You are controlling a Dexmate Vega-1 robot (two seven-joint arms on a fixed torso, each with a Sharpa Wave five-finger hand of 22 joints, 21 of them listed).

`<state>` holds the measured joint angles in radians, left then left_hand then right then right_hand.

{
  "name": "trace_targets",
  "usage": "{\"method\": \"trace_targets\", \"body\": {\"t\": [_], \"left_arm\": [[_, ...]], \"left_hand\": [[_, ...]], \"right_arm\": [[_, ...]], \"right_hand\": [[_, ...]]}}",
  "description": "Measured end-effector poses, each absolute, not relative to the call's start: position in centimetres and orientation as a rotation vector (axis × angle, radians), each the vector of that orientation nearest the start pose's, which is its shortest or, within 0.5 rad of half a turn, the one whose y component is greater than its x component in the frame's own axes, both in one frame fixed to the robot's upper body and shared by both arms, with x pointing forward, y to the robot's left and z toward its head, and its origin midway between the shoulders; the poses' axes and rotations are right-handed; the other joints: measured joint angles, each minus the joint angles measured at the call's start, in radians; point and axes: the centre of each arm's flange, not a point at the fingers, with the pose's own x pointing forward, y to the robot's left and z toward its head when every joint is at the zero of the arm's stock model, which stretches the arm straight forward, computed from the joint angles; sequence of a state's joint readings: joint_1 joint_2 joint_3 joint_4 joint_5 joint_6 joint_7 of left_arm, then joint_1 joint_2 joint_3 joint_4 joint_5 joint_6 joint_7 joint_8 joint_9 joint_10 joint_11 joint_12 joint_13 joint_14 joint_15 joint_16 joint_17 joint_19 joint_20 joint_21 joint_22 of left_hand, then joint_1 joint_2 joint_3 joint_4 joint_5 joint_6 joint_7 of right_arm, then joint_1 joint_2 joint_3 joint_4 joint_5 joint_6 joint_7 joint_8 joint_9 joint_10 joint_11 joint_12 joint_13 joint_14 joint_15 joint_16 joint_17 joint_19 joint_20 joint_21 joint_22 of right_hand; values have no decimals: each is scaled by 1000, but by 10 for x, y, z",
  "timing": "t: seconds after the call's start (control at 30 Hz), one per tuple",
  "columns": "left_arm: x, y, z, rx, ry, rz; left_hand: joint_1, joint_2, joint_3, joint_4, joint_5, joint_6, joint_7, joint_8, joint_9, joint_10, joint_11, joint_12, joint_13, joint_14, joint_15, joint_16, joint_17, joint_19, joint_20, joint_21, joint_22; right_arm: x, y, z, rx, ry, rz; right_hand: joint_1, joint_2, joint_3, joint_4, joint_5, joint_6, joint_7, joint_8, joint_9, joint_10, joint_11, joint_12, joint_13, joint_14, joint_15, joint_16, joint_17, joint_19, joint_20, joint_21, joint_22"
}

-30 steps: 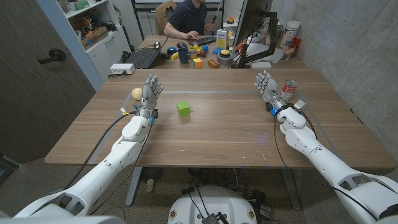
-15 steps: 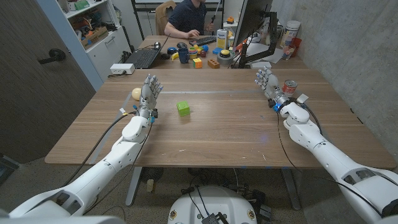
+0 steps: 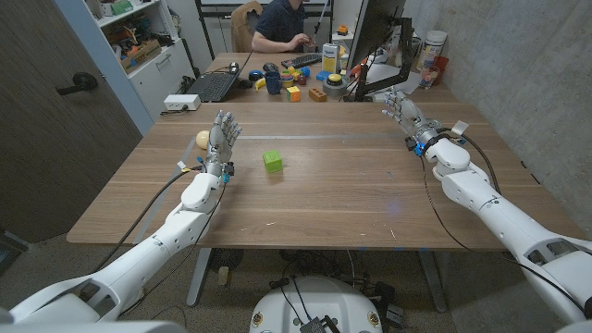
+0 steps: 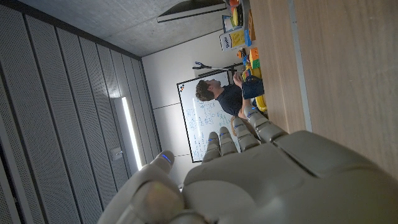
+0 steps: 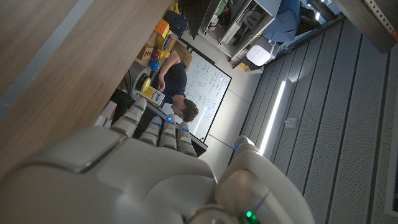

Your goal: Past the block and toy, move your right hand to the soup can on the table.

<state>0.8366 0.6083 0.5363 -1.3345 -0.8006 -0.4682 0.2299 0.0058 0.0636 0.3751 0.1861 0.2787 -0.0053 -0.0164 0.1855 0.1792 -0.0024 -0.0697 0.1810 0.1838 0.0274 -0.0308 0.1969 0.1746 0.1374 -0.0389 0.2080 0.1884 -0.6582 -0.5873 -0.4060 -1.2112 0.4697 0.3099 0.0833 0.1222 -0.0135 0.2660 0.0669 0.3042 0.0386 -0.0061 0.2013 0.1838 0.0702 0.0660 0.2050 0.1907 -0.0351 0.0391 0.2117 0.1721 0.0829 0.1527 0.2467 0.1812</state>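
A green block (image 3: pixel 272 160) sits left of the table's middle. A pale round toy (image 3: pixel 203 139) lies beside my left hand (image 3: pixel 222 137), which stands upright with its fingers spread and holds nothing. My right hand (image 3: pixel 404 111) is at the far right of the table, fingers apart and reaching toward the back edge, empty. Its wrist (image 3: pixel 433 145) covers the spot where the soup can stood, so the can is hidden. The wrist views show the backs of my left hand (image 4: pixel 249 168) and my right hand (image 5: pixel 143 162) against the room behind.
A second table behind holds a laptop (image 3: pixel 215 85), coloured toys (image 3: pixel 296 88) and a monitor stand (image 3: pixel 375 88). A person (image 3: pixel 282 23) sits there. A grey wall (image 3: pixel 527 74) runs close along the right side.
My right hand has moved farther back and to the right, and the soup can, visible beside it earlier, is now covered by the wrist. The left hand, block and toy are unmoved.
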Motion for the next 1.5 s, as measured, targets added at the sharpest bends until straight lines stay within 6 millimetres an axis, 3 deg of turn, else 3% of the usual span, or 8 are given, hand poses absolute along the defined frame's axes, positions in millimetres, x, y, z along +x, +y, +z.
{"method": "trace_targets", "body": {"t": [0.07, 0.2, 0.53, 0.73, 0.9, 1.13, 1.27, 1.5], "left_arm": [[639, 301, -36, -163, -655, -52], [638, 302, -37, -164, -655, -51], [637, 302, -37, -163, -656, -51], [636, 301, -37, -162, -659, -51], [636, 301, -37, -159, -658, -50], [634, 300, -37, -158, -657, -46], [633, 299, -38, -160, -658, -45], [632, 298, -39, -162, -657, -42]], "left_hand": [[0, 0, 0, 0, 0, 0, 0, 0, 0, 0, 0, 0, 0, 0, 0, 0, 0, 0, 0, 0, 0], [0, 0, 0, 0, 0, 0, 0, 0, 0, 0, 0, 0, 0, 0, 0, 0, 0, 0, 0, 0, 0], [0, 0, 0, 0, 0, 0, 0, 0, 0, 0, 0, 0, 0, 0, 0, 0, 0, 0, 0, 0, 0], [0, 0, 0, 0, 0, 0, 0, 0, 0, 0, 0, 0, 0, 0, 0, 0, 0, 0, 0, 0, 0], [0, 0, 0, 0, 0, 0, 0, 0, 0, 0, 0, 0, 0, 0, 0, 0, 0, 0, 0, 0, 0], [0, 0, 0, 0, 0, 0, 0, 0, 0, 0, 0, 0, 0, 0, 0, 0, 0, 0, 0, 0, 0], [0, 0, 0, 0, 0, 0, 0, 0, 0, 0, 0, 0, 0, 0, 0, 0, 0, 0, 0, 0, 0], [0, 0, 0, 0, 0, 0, 0, 0, 0, 6, -5, 0, 0, 0, 0, 0, 0, 0, 0, 0, 0]], "right_arm": [[656, -320, 64, -305, -711, 168], [649, -325, 78, -407, -735, 122], [636, -335, 102, -622, -766, 20], [628, -340, 119, -752, -791, -31], [625, -342, 130, -846, -813, -61], [622, -345, 145, -972, -841, -92], [620, -346, 150, -1032, -853, -107], [617, -350, 156, -1185, -862, -161]], "right_hand": [[8, -8, -6, -6, 0, 11, -11, 1, 0, 3, -3, 0, 2, 7, 7, 0, 2, 2, 30, -3, 0], [17, -17, -10, -16, 0, 24, -24, 8, 0, 9, -9, 0, 3, 18, 16, 0, 3, 20, 47, -3, 0], [34, -34, -21, -27, 8, 48, -48, 8, 0, 21, -21, 0, 3, 47, 25, 8, 3, 29, 57, -3, 0], [42, -42, -30, -35, 15, 47, -48, 8, 0, 19, -24, 0, 2, 50, 25, 8, 3, 33, 60, -7, 0], [44, -55, -35, -41, 15, 55, -73, 8, 0, 8, -34, -4, 2, 55, 20, 8, 3, 47, 60, -11, 3], [51, -70, -45, -51, 15, 56, -85, 8, 5, -8, -51, -8, 2, 57, 18, 8, 3, 65, 63, -11, 3], [58, -87, -53, -59, 24, 65, -95, 8, 5, -8, -76, -8, 2, 62, 13, 8, 3, 79, 63, -11, 3], [83, -112, -71, -77, 44, 28, -141, -3, 5, -59, -127, -22, 2, 40, 9, -12, 3, 95, 65, -17, 1]]}}
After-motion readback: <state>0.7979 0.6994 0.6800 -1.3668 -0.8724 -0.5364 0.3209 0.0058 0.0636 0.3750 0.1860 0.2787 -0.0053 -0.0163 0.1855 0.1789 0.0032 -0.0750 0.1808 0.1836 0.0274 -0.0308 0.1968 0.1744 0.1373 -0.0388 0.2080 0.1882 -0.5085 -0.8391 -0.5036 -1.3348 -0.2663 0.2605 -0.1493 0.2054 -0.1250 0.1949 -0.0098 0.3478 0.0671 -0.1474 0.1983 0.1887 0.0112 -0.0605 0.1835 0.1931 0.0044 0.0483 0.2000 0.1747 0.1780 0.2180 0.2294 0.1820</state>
